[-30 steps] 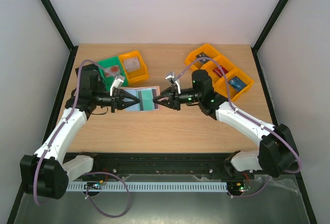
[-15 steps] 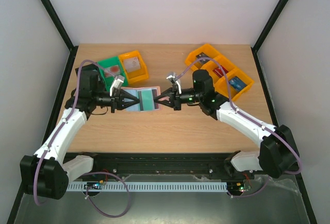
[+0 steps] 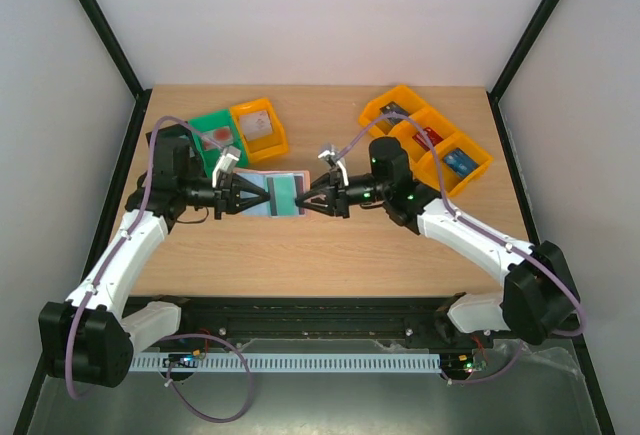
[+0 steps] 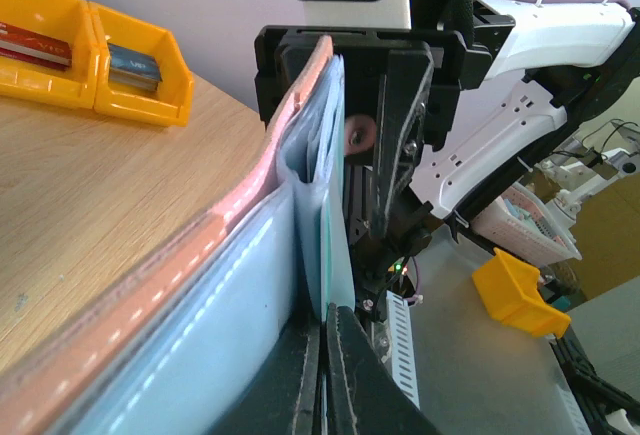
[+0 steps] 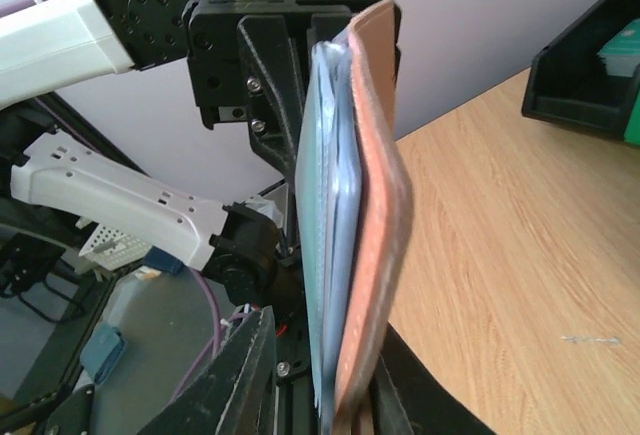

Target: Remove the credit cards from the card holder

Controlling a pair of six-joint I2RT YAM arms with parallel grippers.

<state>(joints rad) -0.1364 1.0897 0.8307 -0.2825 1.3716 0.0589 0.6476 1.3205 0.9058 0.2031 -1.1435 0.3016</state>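
The card holder (image 3: 256, 205) hangs open above the table between both grippers, tan outside (image 5: 372, 155), light blue inside (image 4: 230, 285). A teal credit card (image 3: 283, 193) lies in its inner pocket, seen edge-on in the wrist views (image 4: 338, 215) (image 5: 312, 205). My left gripper (image 3: 260, 195) (image 4: 322, 365) is shut on the holder's left side. My right gripper (image 3: 307, 198) (image 5: 325, 365) straddles the right edge. Its jaws stand a little apart: one finger (image 5: 235, 375) stays clear of the teal card and the other sits behind the tan cover.
A row of orange bins (image 3: 430, 140) (image 4: 90, 55) with cards stands at the back right. A green bin (image 3: 215, 135) and an orange bin (image 3: 260, 127) stand at the back left. A black bin (image 5: 590, 65) shows in the right wrist view.
My right gripper has edged left, further over the holder's right edge. The left gripper and the holder have stayed where they were.
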